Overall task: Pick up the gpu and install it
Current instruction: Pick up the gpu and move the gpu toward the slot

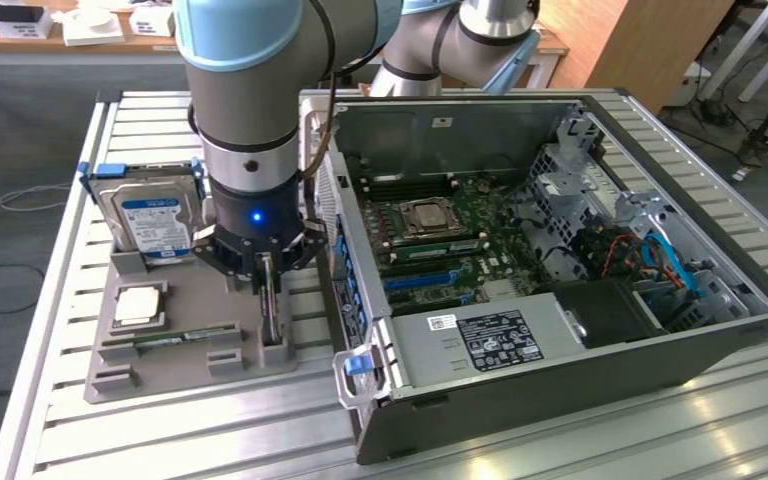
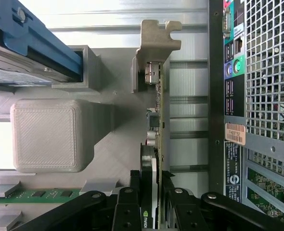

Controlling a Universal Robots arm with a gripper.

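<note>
Grey printed holder (image 1: 171,375) on the counter (image 1: 64,300) keeps the gpu (image 2: 155,139) on edge in its slot, and your end effector (image 2: 152,175) grips the card's two faces: this is the pickup step, I judge, with nothing lifted yet. Freeing it calls for a straight pull. In the exterior view, the hard drive (image 1: 151,215) is at ten o'clock from the card and the open computer case (image 1: 518,400) is close at three.
</note>
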